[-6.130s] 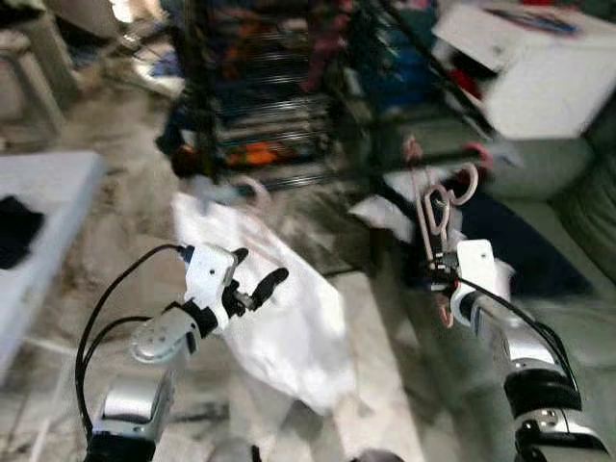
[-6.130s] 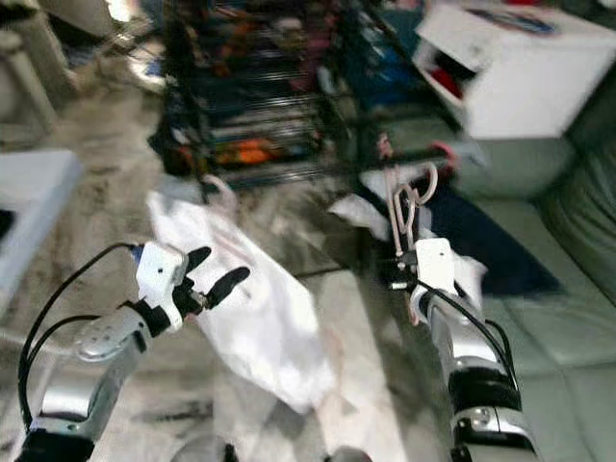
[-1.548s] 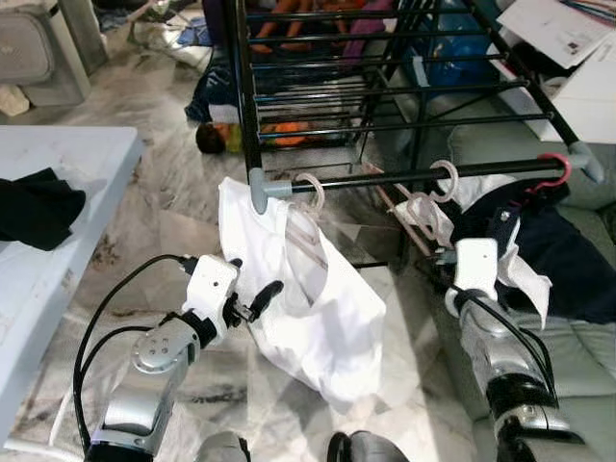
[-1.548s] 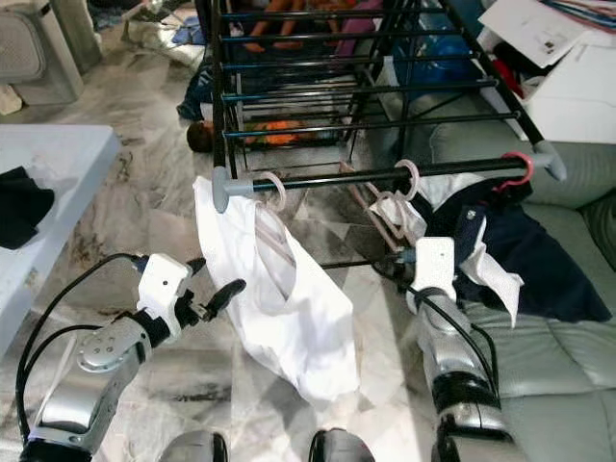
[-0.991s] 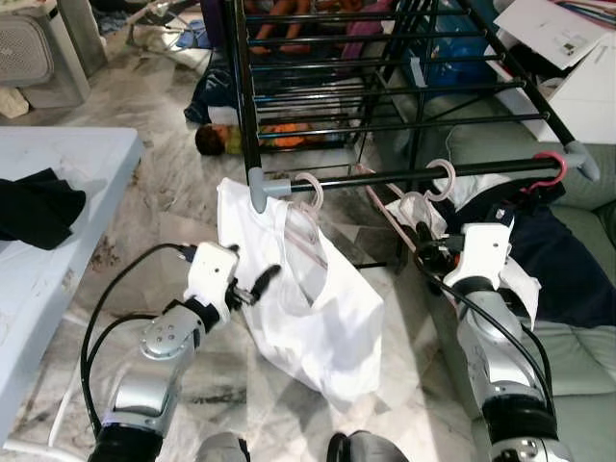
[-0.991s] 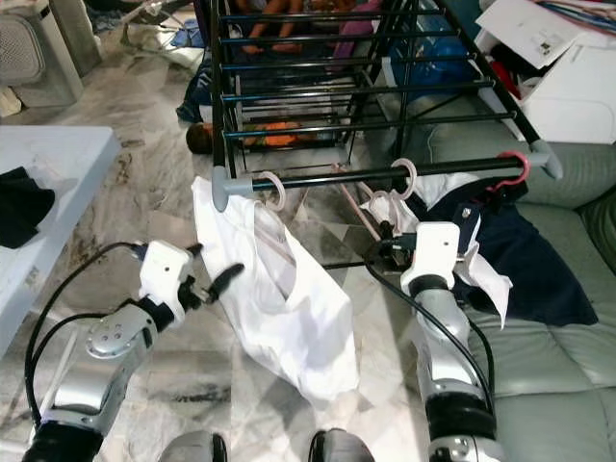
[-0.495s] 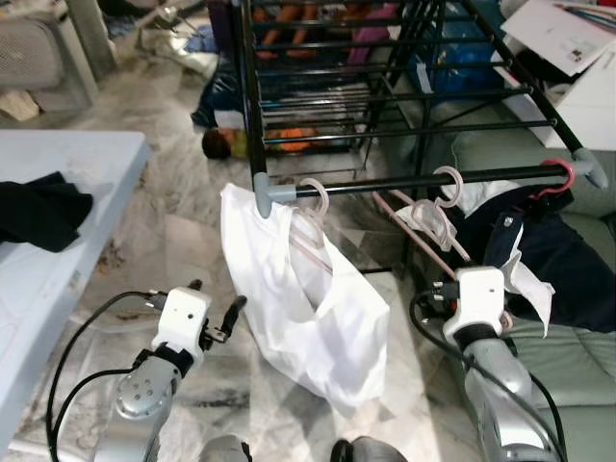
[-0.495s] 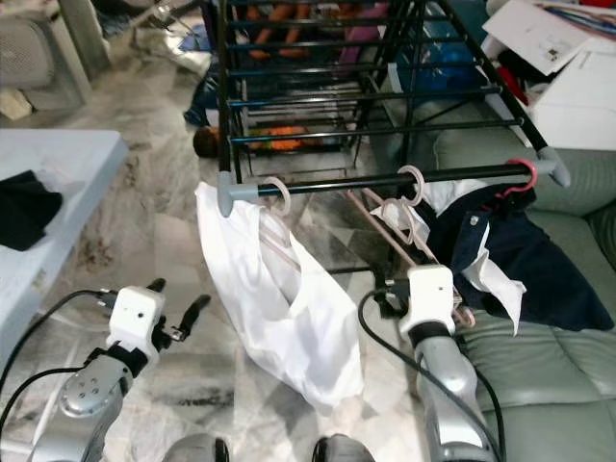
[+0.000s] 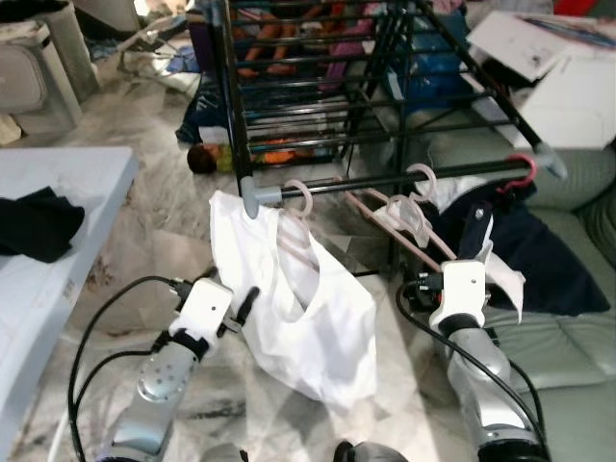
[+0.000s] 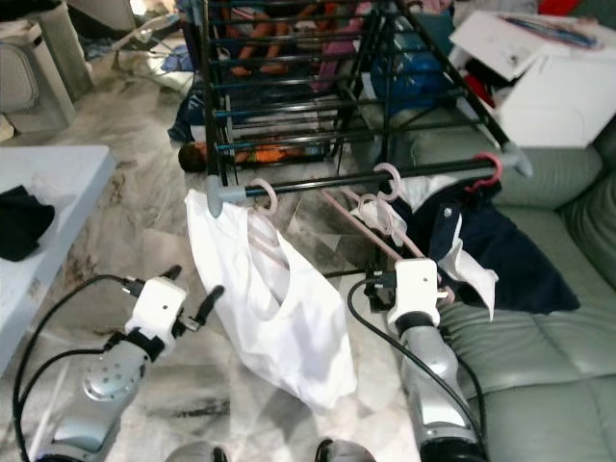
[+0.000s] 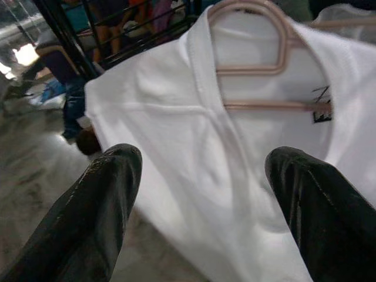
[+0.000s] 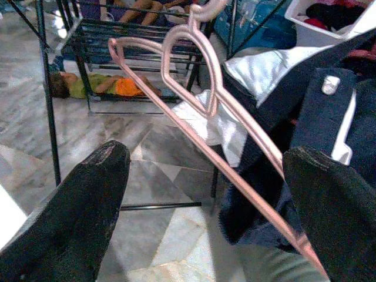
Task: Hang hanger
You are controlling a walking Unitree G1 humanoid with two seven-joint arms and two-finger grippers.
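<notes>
The pink hanger [image 12: 218,111] hung on the rack's near rail [image 9: 385,181] — just beyond the right gripper [image 12: 205,176], whose fingers gaped wide and empty; left gripper [image 11: 200,176] likewise open.

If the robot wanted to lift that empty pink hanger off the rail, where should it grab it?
Probably the slanted arm just below the hook of the hanger, coming from the front with the right gripper: that bar is thin, bare and sits between its open fingers, while the hook loops over the rail.

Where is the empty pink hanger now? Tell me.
In the left eye view the empty pink hanger hangs on the drying rack's front rail, right of the white shirt, just above the open right tool.
</notes>
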